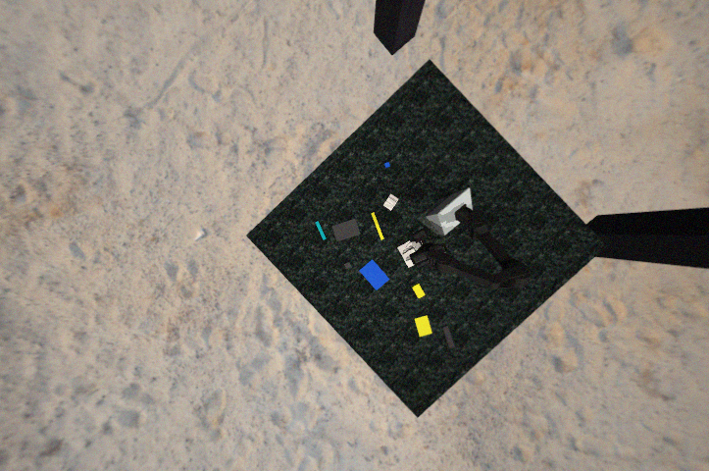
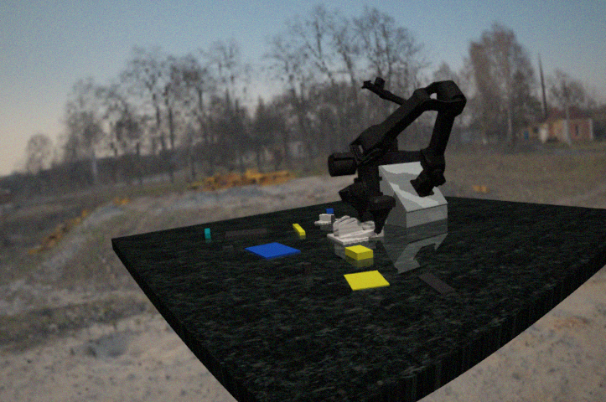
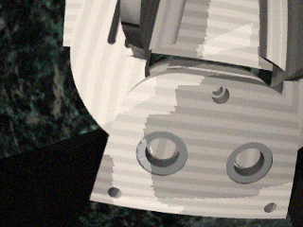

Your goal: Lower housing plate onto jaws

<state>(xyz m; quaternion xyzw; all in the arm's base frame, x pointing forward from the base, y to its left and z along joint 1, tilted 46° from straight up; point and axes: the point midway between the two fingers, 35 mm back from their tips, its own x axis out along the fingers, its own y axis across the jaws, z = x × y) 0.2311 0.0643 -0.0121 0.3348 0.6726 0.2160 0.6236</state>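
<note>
I'm working off the white base (image 1: 403,254) (image 2: 342,239) (image 3: 90,85), and everything here gets placed from that. The gripper (image 1: 420,249) (image 2: 377,226) (image 3: 199,153) is right down at it, on the side toward the big grey wedge (image 1: 438,222) (image 2: 426,218), and it's grasping the housing plate (image 3: 204,113), a dark finger at each side in the wrist view. So the plate is here over the base, at the end where the hand is, its two ringed holes lined up side by side, running across from one finger toward the other. That's the relation I care about: the hole line has to lie over the jaw stubs, and the whole plate has to come down flat. Through the left ring (image 3: 179,153) and the right ring (image 3: 267,163) I see pale, round surfaces, quite possibly the stubs, though I can't tell from here how deep they sit or whether the plate is seated. From the outside the arm and the pale parts run together, so level is a guess. My call: we're at the last of the lowering, straight down with no twist, then let go and lift clear. The risk is one hole catching first, leaving the plate cocked, or a finger dragging it on release.
</note>
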